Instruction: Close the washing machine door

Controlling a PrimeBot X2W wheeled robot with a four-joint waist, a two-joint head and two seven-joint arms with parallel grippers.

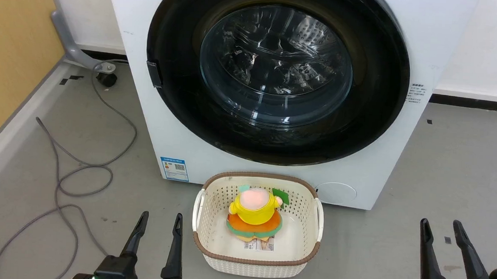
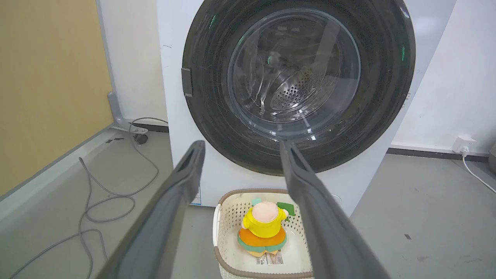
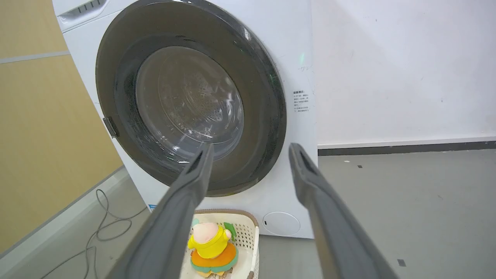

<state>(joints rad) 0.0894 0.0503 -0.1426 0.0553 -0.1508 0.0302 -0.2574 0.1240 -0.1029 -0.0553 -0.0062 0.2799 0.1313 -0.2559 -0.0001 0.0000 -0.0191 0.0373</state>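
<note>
The washing machine door [image 1: 275,68], a round black-rimmed disc with a clear glass bowl, lies flat against the front of the white washer [image 1: 196,154], with no gap showing at its rim. A small dark latch tab [image 1: 154,74] sits on its left edge. The same door [image 2: 298,77] faces the left wrist view, and the door [image 3: 190,104] appears at an angle in the right wrist view. My left gripper [image 1: 162,215] [image 2: 241,144] is open and empty, low at the left. My right gripper [image 1: 440,222] [image 3: 251,146] is open and empty, low at the right. Both are well back from the door.
A cream laundry basket [image 1: 259,263] with a brown rim stands on the grey floor just in front of the washer, between my grippers, holding a yellow and orange plush toy [image 1: 255,214]. A grey cable [image 1: 85,165] loops over the floor at the left beside a yellow wall panel [image 1: 10,50].
</note>
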